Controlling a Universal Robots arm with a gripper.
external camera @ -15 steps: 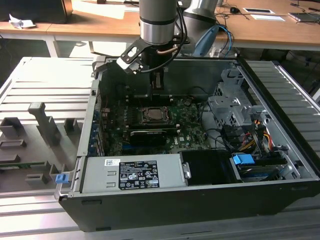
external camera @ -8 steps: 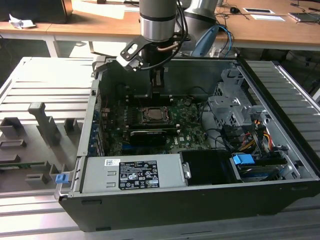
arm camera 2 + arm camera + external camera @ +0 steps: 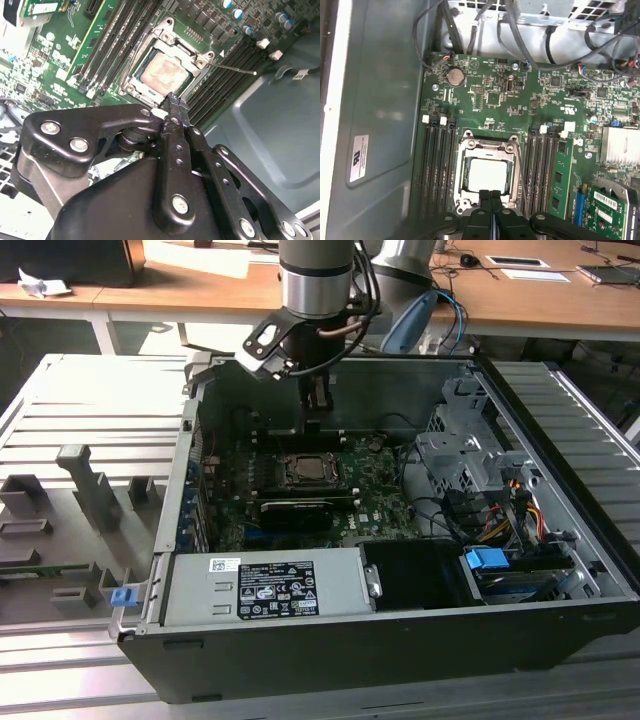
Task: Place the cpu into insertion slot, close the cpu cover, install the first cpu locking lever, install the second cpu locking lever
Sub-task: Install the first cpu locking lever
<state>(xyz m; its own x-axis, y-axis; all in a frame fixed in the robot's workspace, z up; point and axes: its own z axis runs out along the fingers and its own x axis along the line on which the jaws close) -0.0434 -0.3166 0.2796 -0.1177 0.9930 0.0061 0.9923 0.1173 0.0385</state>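
Setting: Wooden desks [image 3: 300,290] cross the top of the exterior view. Below them an open computer case [image 3: 560,540] lies on a slatted grey table [image 3: 90,410].
Arm: It drops in from the top centre of the exterior view, and the gripper [image 3: 316,420] hangs inside the case, just above the middle of the green circuit board [image 3: 490,95].
Fingers: In both wrist views I see the two fingers [image 3: 483,196] pressed flat together with nothing between them. The tips hover a little way above the socket.
cpu [image 3: 487,174]: Its pale square face sits flat in the insertion slot [image 3: 464,175], at the centre of the exterior view, between banks of long black memory slots [image 3: 437,170].
cpu cover [image 3: 485,147]: The silvery frame lies down around the chip, whose face shows through the cut-out. I judge it closed.
Levers: In the second wrist view a thin metal rod [image 3: 235,68] juts from a socket corner out over the memory slots. I take it for a locking lever not yet latched. The other lever I cannot make out.
Progress: By my reading, seating the chip and closing the cover are done, and the lever work is left.
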